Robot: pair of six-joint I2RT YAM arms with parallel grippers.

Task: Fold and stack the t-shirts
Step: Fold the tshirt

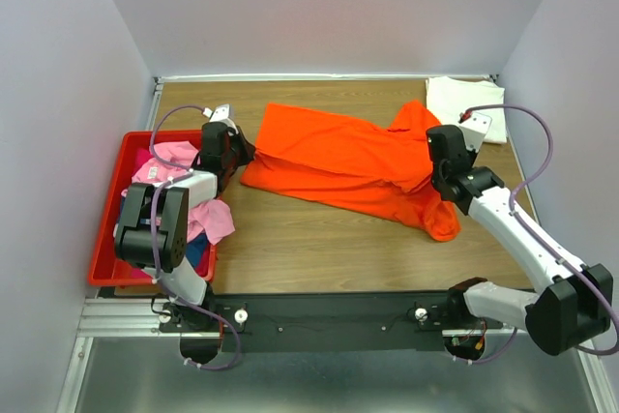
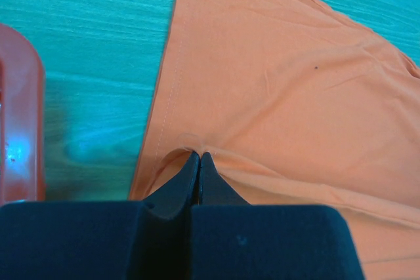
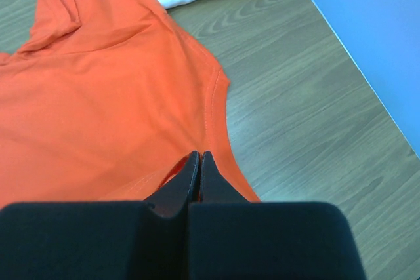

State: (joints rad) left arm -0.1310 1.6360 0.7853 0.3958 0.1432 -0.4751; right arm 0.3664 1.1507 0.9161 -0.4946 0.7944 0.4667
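We see the bright orange cloth t-shirt (image 1: 338, 166) lying spread on the brown wooden surface (image 1: 319, 239), between the two pairs of jaws. The left jaws are closed on one edge of it, the right jaws on the opposite hem. Beyond the right jaws lies a folded cream-white cloth t-shirt (image 1: 466, 105). Just left of the left jaws stands a red plastic bin (image 1: 106, 234) with crumpled pink cloth (image 1: 172, 157) inside.

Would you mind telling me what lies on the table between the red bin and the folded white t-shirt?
The orange t-shirt lies spread across that stretch, clearest in the top external view.
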